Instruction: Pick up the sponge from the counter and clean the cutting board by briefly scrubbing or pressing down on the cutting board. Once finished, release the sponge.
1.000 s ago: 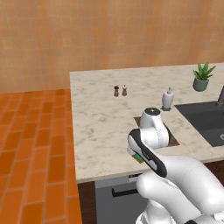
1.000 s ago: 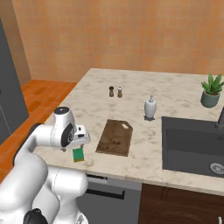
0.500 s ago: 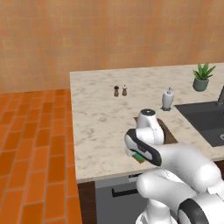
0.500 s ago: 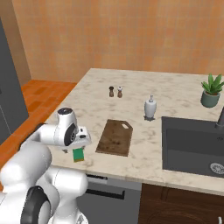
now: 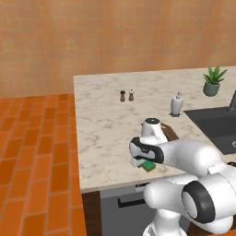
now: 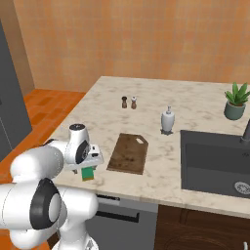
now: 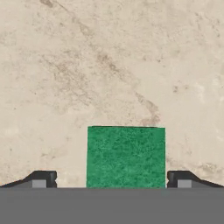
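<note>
Lowered, wide-open gripper [image 7: 112, 180] now straddles sponge [image 7: 126, 156] (green, square top).

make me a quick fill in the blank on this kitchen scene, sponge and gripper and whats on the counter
1. The top of the sponge is coloured ____.
2. The gripper has one fingertip on each side of the sponge, and its jaws are ____.
3. The cutting board lies on the counter between the sponge and the ____.
4. The potted plant stands behind the ____.

Missing words: green; open; sink; sink
</note>
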